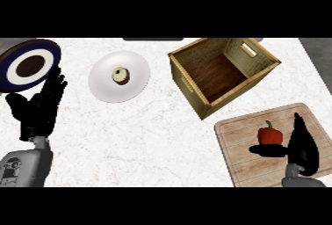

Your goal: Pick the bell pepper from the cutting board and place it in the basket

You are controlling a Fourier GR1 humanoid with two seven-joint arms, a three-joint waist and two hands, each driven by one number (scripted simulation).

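A red bell pepper [269, 134] with a green stem stands on the wooden cutting board [240, 132] at the lower right. My right hand [302, 145] is right beside it, fingers straight along its right side and the thumb reaching under its near side, not closed round it. The basket [194, 85], an open wooden box with a dark floor, sits above the board at the upper right. My left hand [39, 107] rests open at the left edge, fingers up.
A white plate [103, 85] bearing a small round pastry [120, 74] lies left of the basket. A dark blue plate [16, 55] with a white ring sits at the far upper left, just above my left hand. The counter ends at the right.
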